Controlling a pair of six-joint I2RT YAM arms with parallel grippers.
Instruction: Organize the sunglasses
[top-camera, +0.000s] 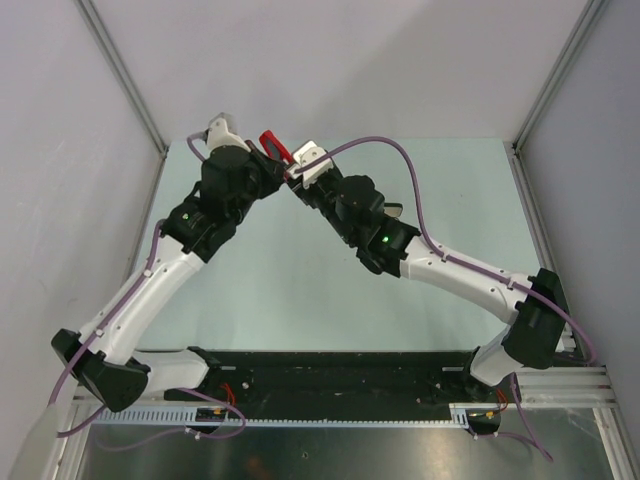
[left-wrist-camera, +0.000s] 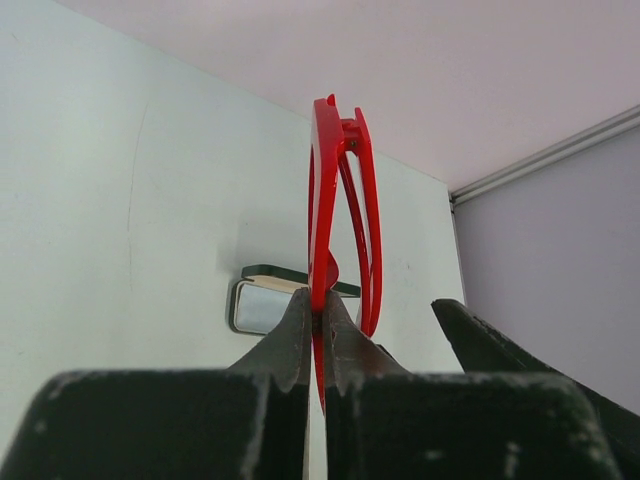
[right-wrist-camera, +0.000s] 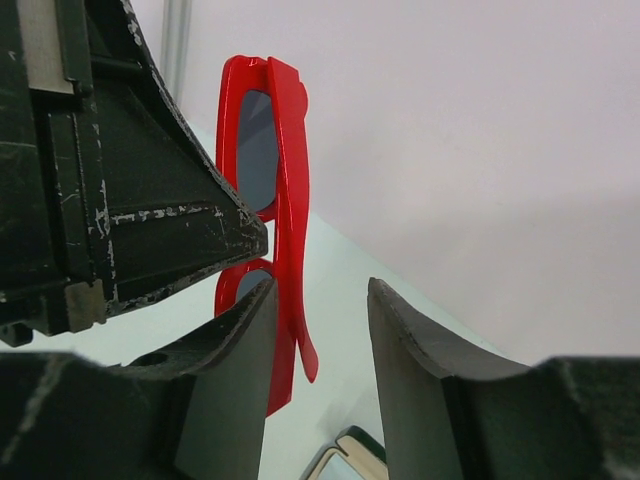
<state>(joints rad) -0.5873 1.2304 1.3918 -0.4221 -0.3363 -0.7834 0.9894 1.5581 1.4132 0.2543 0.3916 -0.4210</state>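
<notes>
The left claw (left-wrist-camera: 318, 322) is clamped on the sunglasses (left-wrist-camera: 322, 180) by their thin red frame, aloft near the far edge of the desk (top-camera: 300, 290). The right claw (right-wrist-camera: 320, 335) gapes around one red arm, holding nothing. Closing askew could twist the frame free, dropping it short of the case (left-wrist-camera: 262, 305).

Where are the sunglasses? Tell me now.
The sunglasses are at far centre in the top view, held above the table, clamped in the left pincer, between the open fingers of the right pincer.
</notes>
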